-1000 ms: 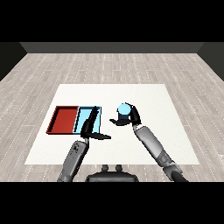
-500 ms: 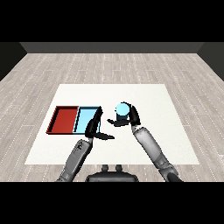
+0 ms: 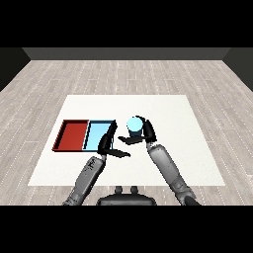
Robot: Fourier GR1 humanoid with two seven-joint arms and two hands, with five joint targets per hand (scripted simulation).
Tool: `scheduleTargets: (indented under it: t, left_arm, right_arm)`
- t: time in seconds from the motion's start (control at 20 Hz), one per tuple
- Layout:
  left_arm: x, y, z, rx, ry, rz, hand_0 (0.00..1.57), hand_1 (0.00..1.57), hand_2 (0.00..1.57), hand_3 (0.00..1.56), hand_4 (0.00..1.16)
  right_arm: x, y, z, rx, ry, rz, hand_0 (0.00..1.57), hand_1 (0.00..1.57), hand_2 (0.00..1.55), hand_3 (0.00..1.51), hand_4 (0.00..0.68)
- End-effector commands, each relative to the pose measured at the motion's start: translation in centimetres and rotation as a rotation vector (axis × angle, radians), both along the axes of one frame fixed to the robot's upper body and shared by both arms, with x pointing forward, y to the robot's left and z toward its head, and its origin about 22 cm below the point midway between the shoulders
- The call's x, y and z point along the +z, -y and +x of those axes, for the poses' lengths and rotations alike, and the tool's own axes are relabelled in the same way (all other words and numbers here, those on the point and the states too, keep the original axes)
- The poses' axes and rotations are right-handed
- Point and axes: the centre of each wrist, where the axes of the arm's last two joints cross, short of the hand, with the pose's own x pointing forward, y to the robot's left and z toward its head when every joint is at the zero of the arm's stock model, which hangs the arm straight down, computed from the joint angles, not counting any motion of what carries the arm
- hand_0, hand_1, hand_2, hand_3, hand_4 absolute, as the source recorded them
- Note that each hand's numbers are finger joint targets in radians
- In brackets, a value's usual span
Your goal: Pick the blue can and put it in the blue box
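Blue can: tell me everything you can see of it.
The blue can is a short, light blue cylinder with a paler round top, standing upright. The right hand curls round it, fingers on its right side and thumb below. It sits just right of the light blue tray, outside it; whether it rests on the table cannot be told.

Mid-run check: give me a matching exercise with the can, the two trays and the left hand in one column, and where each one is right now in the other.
Things:
1. blue can
2. red tray
3. blue tray
4. left hand

Places:
A. farthest left on the table
B. held in the right hand
C. over the blue tray's right edge
D. between the red tray and the can

Pairs: 1-B, 2-A, 3-D, 4-C
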Motion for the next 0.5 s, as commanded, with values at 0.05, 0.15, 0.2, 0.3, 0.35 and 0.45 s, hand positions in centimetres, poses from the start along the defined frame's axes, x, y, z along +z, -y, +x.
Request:
scheduleTargets:
  t: [0.05,0.15,0.2,0.3,0.35,0.45]
  left_arm:
    - [0.9,0.3,1.3,0.008,-0.034,0.016,0.00,0.00,0.00,0.00,0.00]
    - [-0.3,0.8,1.8,0.016,-0.047,0.017,0.00,0.00,0.00,0.00,0.00]
    - [-1.6,1.3,0.5,0.002,-0.058,0.019,0.00,0.00,0.00,0.00,0.00]
    - [-1.9,1.0,0.7,0.015,-0.045,0.032,0.00,0.00,0.00,0.00,0.00]
    - [-2.6,1.8,0.3,0.003,-0.060,0.045,0.00,0.00,0.00,0.00,0.00]
    - [-3.1,-1.6,2.1,0.012,-0.070,0.019,0.00,0.00,0.00,0.00,0.00]
  right_arm:
    - [0.8,-0.4,0.0,0.017,0.006,-0.027,1.48,1.48,1.45,1.39,0.586]
    - [-0.6,-1.1,1.3,0.031,-0.010,-0.007,1.48,1.48,1.46,1.39,0.593]
    - [0.9,-1.1,-0.6,0.021,0.026,-0.009,1.47,1.47,1.45,1.38,0.596]
    - [0.4,-0.3,-0.1,0.004,0.008,-0.021,1.47,1.47,1.45,1.38,0.598]
    - [-0.9,-0.3,-0.6,0.025,0.015,-0.028,1.48,1.48,1.46,1.39,0.586]
    - [-0.2,-0.4,0.4,0.034,0.030,-0.022,1.49,1.49,1.46,1.39,0.573]
